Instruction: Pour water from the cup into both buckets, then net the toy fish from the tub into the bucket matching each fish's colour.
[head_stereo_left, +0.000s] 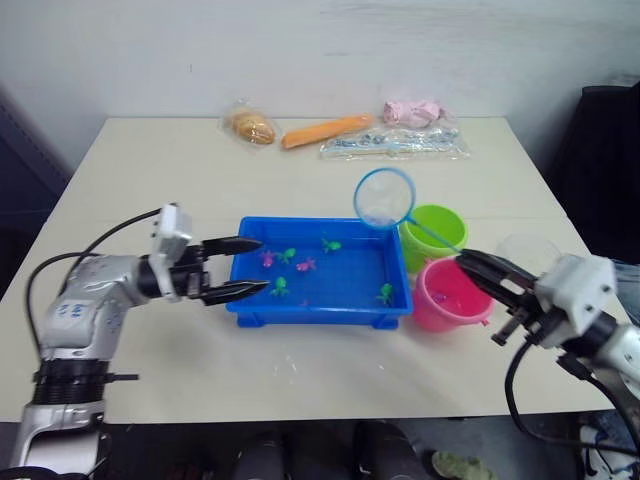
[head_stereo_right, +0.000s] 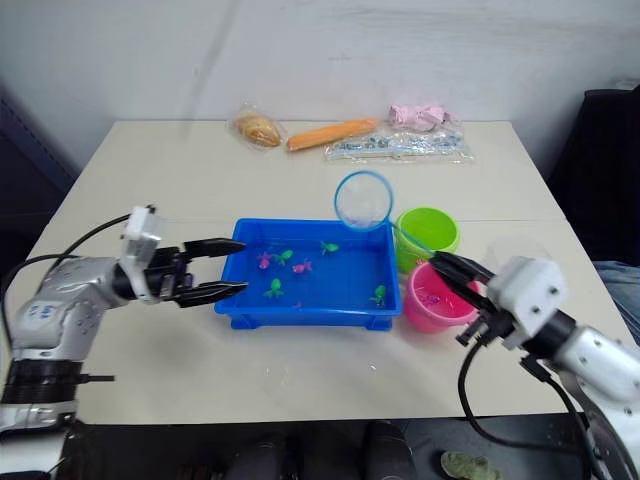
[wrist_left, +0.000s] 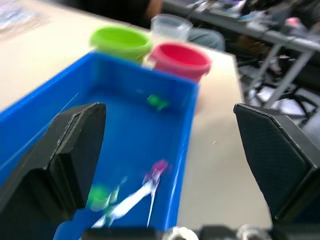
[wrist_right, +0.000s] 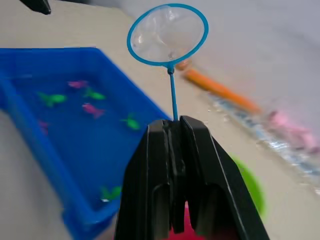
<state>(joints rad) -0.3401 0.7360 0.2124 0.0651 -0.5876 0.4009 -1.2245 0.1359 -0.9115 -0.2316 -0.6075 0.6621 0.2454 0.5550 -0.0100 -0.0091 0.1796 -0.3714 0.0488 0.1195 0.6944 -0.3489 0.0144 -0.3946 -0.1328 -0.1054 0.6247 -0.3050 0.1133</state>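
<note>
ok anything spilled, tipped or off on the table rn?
Nothing stands out. The tub sits flat with the fish inside it, the green bucket and the pink bucket are upright, and the right gripper holds the net above the tub. The left gripper is open at the tub's end.

One tub (head_stereo_left: 318, 305), two buckets, green (head_stereo_left: 436, 228) and pink (head_stereo_left: 447, 300), one net (head_stereo_left: 384, 197), one cup (head_stereo_left: 527, 250), eight fish.

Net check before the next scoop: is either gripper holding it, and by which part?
The right gripper is shut on the net, pinching the lower end of its thin handle. The left gripper is open, holding nothing.
</note>
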